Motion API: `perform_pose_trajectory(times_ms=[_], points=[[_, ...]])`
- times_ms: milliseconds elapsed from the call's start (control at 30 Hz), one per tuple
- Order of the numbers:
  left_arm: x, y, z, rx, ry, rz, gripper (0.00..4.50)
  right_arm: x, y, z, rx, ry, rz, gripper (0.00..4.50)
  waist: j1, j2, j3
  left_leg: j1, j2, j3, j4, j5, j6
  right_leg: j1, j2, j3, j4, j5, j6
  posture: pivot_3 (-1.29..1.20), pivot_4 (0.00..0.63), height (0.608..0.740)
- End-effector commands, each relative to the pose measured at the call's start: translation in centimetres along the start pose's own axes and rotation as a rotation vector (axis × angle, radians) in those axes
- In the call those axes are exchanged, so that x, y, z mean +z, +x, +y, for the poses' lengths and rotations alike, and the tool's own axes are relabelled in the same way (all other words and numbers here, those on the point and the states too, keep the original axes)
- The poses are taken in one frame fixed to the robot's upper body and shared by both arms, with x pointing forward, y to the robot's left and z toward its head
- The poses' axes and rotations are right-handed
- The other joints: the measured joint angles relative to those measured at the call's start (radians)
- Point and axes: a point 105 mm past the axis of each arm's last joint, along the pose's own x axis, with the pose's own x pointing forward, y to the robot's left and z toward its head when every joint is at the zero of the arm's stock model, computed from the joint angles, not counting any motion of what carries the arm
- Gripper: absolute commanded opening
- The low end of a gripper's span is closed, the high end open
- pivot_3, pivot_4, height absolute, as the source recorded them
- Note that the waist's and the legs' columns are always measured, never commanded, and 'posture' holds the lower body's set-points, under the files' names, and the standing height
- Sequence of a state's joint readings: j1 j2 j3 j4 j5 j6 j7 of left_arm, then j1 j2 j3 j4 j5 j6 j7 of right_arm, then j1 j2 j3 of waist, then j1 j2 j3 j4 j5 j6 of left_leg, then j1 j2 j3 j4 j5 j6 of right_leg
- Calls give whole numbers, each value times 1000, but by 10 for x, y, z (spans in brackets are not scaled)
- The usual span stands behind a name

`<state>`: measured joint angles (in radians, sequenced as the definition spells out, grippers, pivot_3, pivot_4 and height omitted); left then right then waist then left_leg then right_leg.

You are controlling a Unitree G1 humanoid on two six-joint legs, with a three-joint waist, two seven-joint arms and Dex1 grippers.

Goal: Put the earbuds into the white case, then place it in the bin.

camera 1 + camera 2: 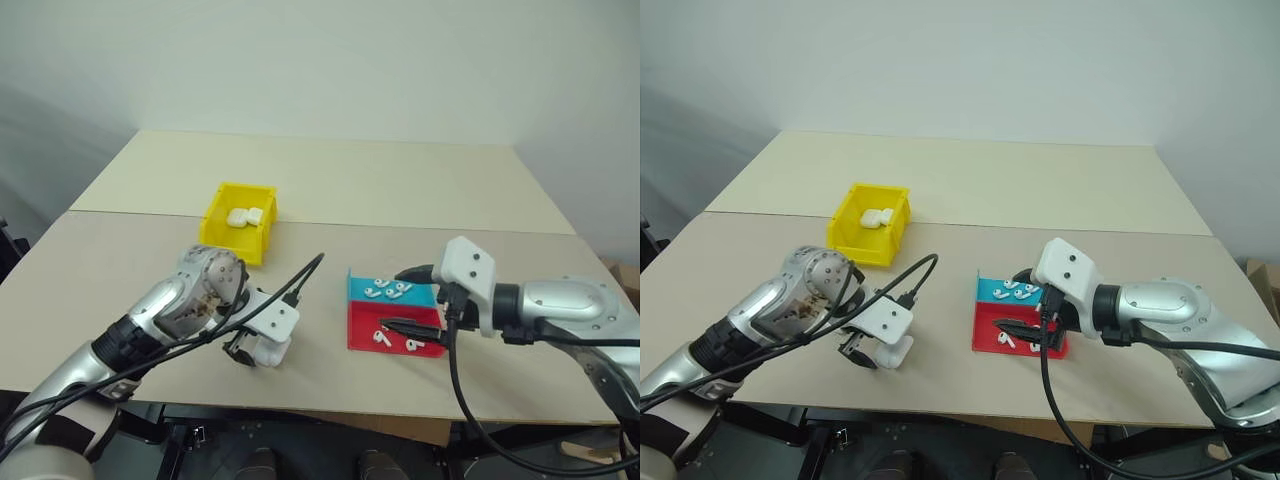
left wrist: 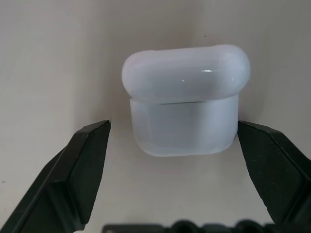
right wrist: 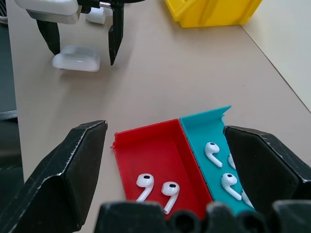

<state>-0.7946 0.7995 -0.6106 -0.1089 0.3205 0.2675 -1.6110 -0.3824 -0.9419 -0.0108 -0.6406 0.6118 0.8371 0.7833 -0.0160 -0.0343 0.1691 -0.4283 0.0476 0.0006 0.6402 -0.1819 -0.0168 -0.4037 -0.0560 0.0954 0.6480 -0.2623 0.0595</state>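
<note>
Left gripper [image 2: 172, 145] spread wide, pointing down, fingers [image 2: 85, 165] straddling small glossy white pebble-shaped case [image 2: 184, 107] lying shut on beige counter [image 1: 400, 200], not yet pinched. Right gripper [image 3: 165, 155] likewise wide above tiny white plastic earbuds [image 3: 155, 184] in shallow red tray [image 3: 155, 160]. Bright yellow bin [image 1: 238, 222] beyond. Step judged: securing case; next calls for closing, then flipping lid.

Bright even light, soft shadows, sharp focus

Bin [image 3: 214, 12] cut by frame edge
</note>
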Motion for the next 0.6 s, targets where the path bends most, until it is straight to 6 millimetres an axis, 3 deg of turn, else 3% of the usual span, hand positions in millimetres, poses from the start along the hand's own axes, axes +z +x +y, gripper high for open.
perform_pose_trajectory(times_ms=[33,200,400,600], points=[[5,-2,-2,-11,16,16,4459,11,-5,0,-21,-45,-28,4500,0,0,0,0,0,0,0,0,0,0,0,0,0,0,0,0,150,740],[6,0,-6,-24,2,12,4459,10,-4,0,-19,-42,-27,4500,-1,0,0,0,0,0,0,0,0,0,0,0,0,0,0,0,150,740],[0,1,-10,-33,-4,35,2783,11,-3,0,-19,-41,-30,4500,0,0,0,0,0,0,1,0,0,0,0,0,0,0,0,0,150,740],[-2,-1,-9,2,-40,5,2785,12,-3,2,-19,-40,-32,4500,-1,0,0,1,0,0,1,0,1,1,0,0,1,0,0,0,150,740]])
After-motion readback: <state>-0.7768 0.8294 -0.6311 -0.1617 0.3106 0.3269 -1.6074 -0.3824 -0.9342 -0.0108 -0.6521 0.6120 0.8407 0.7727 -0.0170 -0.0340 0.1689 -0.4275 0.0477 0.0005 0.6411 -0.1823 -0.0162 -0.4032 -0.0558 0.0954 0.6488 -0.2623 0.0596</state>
